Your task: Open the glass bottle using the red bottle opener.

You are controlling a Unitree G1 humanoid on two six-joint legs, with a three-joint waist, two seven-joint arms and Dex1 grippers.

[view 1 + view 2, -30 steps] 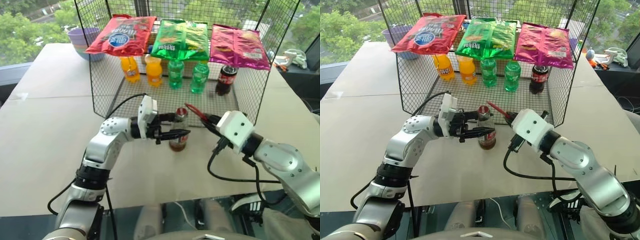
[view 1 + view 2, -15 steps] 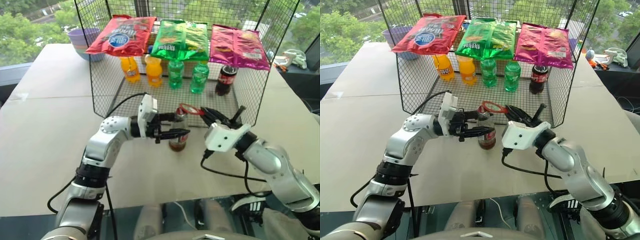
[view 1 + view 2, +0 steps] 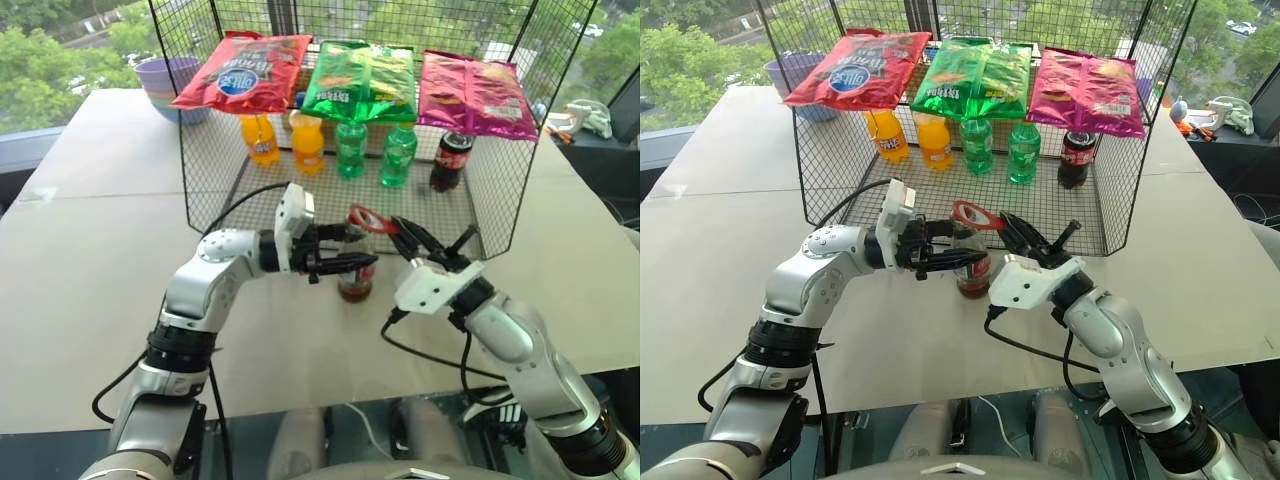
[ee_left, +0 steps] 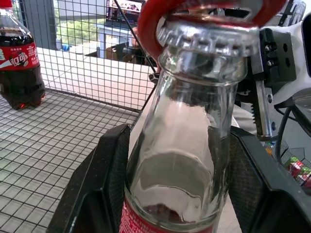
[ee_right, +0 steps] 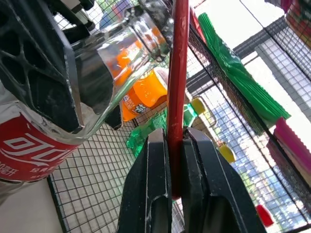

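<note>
From the head cameras: near the middle of the pale table (image 3: 80, 260), just in front of a wire display rack (image 3: 215, 175) of drinks and crisp packets, the left gripper (image 3: 345, 262) clamps the glass bottle (image 3: 357, 275) by its shoulder, holding it upright. The right gripper (image 3: 408, 237) pinches the handle of the red bottle opener (image 3: 368, 219), its ring over the bottle top.

From the left wrist: black fingers (image 4: 104, 179) press both sides of the glass; the metal cap (image 4: 209, 41) is still on, with the red ring hooked over it.

From the right wrist: fingers squeezed onto the opener's thin edge.

The opener appears seated; levering the cap off remains.
</note>
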